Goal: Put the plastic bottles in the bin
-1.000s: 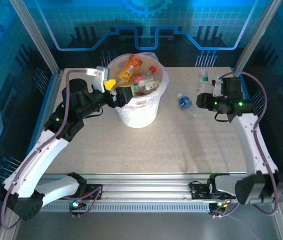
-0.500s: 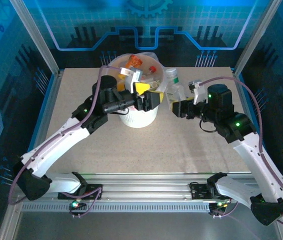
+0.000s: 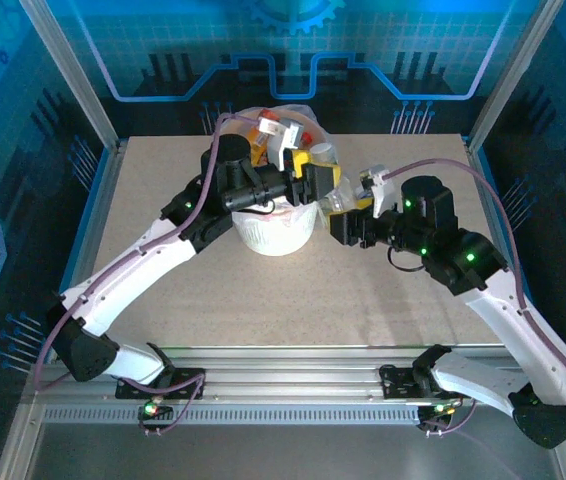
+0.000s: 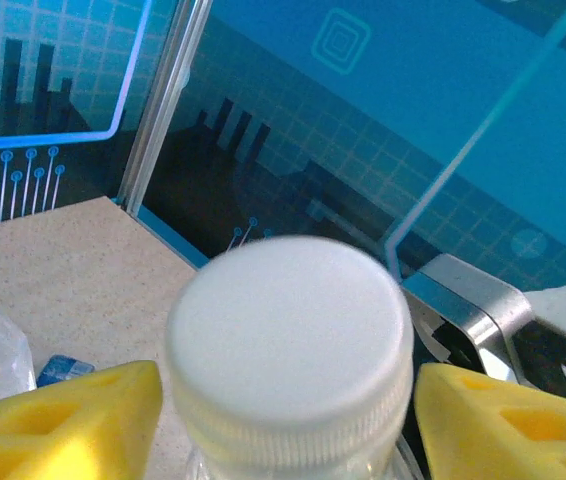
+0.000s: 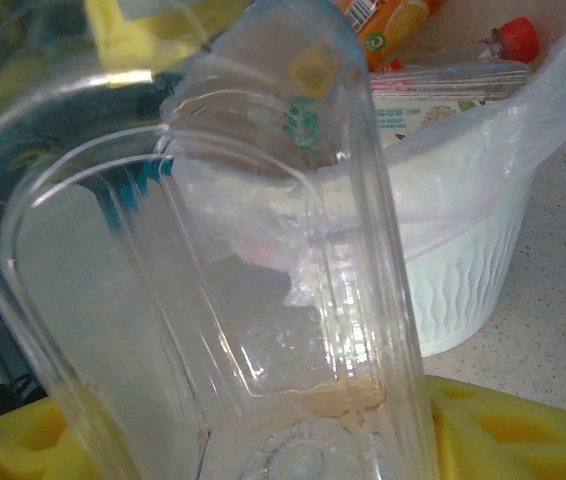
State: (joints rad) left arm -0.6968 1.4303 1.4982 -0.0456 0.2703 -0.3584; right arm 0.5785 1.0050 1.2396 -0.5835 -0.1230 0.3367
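Our right gripper [image 5: 263, 440] is closed partway on the bottle [image 5: 213, 300], clamping its base between the fingers. We judge the bottle light, thin-walled, slick and easily crushed; the stiffer neck suits gripping. There our left gripper [image 4: 283, 430] straddles the cap [image 4: 288, 310]; we cannot tell whether it presses. Just beyond stands the bin [image 5: 463, 270].

My two arms: white shells, black joints.
I see the left arm [image 3: 128, 285] and right arm [image 3: 523, 320] each trailing a mauve cable [image 3: 208, 165] looped alongside, small green lights [image 3: 470, 257] glowing on the black joint housings, and blocky yellow fingers [image 4: 63, 425] with moulded hollows at the tips.
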